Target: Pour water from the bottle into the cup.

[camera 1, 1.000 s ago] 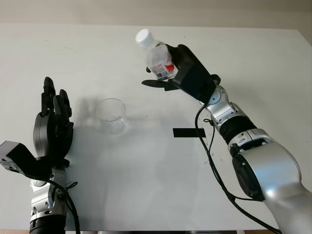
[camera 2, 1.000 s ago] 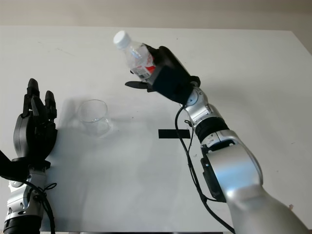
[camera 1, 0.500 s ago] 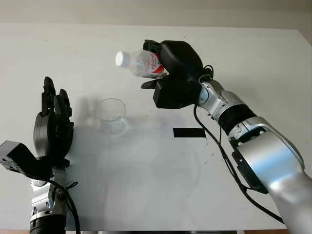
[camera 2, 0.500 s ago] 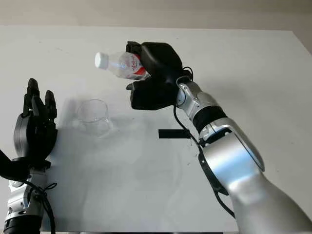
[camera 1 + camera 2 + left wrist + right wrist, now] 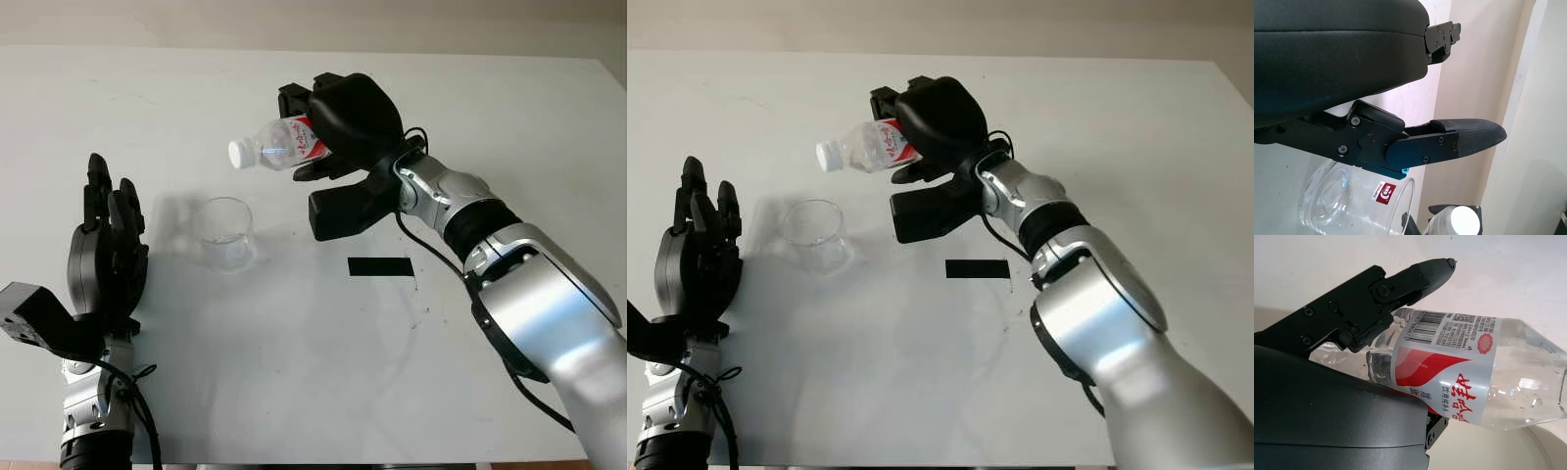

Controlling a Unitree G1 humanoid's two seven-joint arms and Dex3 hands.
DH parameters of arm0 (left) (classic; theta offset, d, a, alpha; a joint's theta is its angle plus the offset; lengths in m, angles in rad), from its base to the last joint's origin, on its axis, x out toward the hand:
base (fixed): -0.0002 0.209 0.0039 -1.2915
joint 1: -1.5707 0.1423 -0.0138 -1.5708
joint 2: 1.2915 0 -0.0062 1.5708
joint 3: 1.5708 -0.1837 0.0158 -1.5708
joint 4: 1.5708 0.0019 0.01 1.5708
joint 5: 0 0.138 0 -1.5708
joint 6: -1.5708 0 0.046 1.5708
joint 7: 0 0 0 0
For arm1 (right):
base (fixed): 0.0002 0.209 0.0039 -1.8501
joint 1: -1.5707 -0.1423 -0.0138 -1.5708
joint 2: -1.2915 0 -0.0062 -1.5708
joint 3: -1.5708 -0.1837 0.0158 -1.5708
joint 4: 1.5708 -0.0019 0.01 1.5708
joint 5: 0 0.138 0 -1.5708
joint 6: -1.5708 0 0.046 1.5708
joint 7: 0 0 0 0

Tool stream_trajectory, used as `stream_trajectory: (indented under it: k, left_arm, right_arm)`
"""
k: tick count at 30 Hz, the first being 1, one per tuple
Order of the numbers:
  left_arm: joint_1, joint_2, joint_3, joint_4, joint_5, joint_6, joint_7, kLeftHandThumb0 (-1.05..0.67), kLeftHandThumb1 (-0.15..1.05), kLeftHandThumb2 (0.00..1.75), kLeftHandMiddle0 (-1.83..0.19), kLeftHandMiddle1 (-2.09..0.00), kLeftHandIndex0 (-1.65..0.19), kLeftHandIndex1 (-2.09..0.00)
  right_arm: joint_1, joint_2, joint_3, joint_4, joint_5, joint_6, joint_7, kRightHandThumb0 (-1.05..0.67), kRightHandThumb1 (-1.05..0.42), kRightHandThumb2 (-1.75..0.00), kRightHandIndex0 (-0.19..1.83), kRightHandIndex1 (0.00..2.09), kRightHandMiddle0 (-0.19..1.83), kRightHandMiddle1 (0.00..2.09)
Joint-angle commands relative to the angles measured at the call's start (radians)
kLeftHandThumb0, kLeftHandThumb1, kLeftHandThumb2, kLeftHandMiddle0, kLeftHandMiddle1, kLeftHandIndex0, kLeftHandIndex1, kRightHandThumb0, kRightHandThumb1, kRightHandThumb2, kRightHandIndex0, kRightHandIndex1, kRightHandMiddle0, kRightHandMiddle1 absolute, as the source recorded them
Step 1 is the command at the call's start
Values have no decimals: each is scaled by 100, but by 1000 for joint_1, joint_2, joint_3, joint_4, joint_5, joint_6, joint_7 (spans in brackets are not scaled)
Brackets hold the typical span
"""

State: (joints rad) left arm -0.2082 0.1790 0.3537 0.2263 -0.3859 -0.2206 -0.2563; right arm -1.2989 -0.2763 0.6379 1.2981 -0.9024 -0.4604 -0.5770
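My right hand (image 5: 338,137) is closed around the bottle (image 5: 279,145), holding it in the air above the white table (image 5: 294,352). The bottle lies nearly horizontal, white cap (image 5: 238,155) on, pointing left and slightly down. The cap hangs above and just to the right of the cup (image 5: 226,232), not touching it. The cup stands upright on the table, rim up; I cannot tell whether it holds water. My left hand (image 5: 106,259) is open, holding nothing, at the near-left side, left of the cup and apart from it. A black tape strip (image 5: 380,266) lies on the table right of the cup. Open table surface surrounds the cup on all sides; the far and right table edges are well away from it.
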Motion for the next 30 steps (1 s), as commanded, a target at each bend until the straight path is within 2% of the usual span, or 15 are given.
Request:
stream_trajectory:
  k: [1,12,30]
  left_arm:
    - [30,-20,-7,23,8,-2,5,-76,105,57,19,-5,19,-2]
    - [33,-24,-6,24,3,-3,3,-76,105,56,19,-5,19,-2]
    - [31,-28,-6,34,4,-14,1,-76,105,55,19,-5,19,-2]
  right_arm:
    - [-41,-13,16,1,-17,7,-30,-39,-105,-23,106,209,76,209]
    - [-70,-7,82,3,-77,35,-94,-42,-105,-27,110,209,77,209]
    - [-91,8,107,3,-85,22,-111,-42,-105,-22,114,209,79,209]
